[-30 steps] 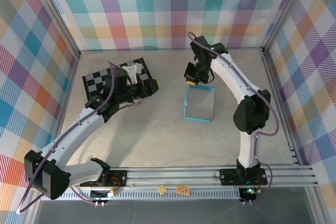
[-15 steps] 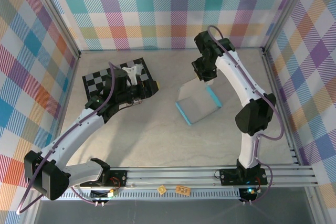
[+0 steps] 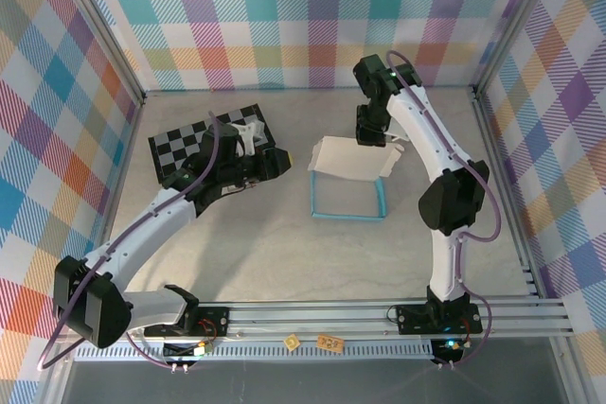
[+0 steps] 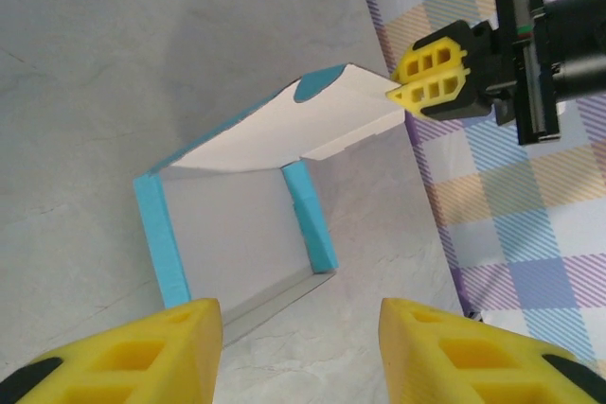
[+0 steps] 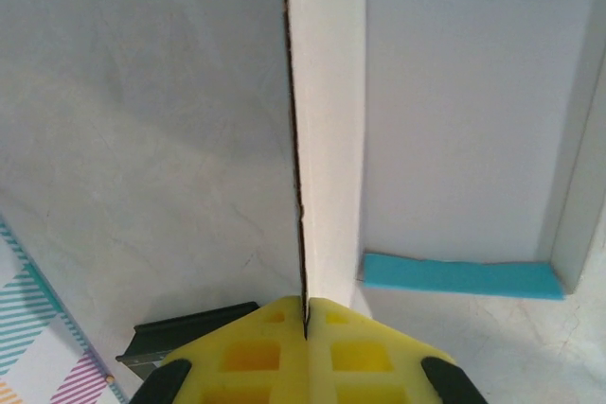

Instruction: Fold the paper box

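Observation:
The paper box (image 3: 347, 198) lies on the table right of centre, a shallow tray with turquoise walls and a whitish inside. Its far flap (image 3: 348, 159) stands raised and leans back from the tray. My right gripper (image 3: 376, 135) is shut on that flap's far right corner; in the right wrist view the yellow pads (image 5: 306, 314) pinch the flap (image 5: 327, 139) edge-on. My left gripper (image 3: 273, 164) hovers left of the box, open with nothing between its fingers. The left wrist view looks past the left gripper (image 4: 301, 357) at the box (image 4: 237, 224) and the right gripper's fingers (image 4: 431, 78).
A black-and-white checkerboard (image 3: 180, 147) lies at the back left under the left arm. Two small patterned cards (image 3: 329, 341) sit on the front rail. Plaid walls close in the table on three sides.
The right gripper has turned the box and holds its far flap up. The left gripper has barely moved.

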Tool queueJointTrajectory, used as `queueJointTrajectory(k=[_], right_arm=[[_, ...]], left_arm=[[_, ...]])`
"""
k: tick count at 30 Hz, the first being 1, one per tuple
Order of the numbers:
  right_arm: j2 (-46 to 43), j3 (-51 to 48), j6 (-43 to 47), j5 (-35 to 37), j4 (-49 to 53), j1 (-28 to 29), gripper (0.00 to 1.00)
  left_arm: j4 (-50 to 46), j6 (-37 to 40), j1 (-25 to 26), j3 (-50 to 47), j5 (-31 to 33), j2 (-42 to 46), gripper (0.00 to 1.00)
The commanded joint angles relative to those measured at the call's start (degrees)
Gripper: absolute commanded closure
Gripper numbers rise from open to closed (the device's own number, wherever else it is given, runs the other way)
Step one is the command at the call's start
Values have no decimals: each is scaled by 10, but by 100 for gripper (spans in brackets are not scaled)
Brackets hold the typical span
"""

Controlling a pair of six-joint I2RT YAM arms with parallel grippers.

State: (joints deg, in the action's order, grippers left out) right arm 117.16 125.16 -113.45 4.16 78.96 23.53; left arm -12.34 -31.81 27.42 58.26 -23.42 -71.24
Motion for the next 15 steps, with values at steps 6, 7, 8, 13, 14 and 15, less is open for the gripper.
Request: queueJointTrajectory(k=[6,7,8,13,14,15], right_arm=[[-4,-4,13,-4,28,-2,95],[-3,-4,17,-6,29,-1,93],[-5,-3,23,-7,29,1,92],[-8,2,43,8,28,6,80],[-8,4,45,8,32,6,81],[-8,6,46,8,35,6,80]], left_arm=[[-8,33,-7,-18,-10,-11,53],[-8,35,-7,-19,-10,-12,53],[-8,38,-7,-19,-10,-13,53],[-6,40,-7,-19,-7,-23,54],[-5,40,-7,-19,-5,-24,54],[-5,40,-7,-18,-4,-24,54]])
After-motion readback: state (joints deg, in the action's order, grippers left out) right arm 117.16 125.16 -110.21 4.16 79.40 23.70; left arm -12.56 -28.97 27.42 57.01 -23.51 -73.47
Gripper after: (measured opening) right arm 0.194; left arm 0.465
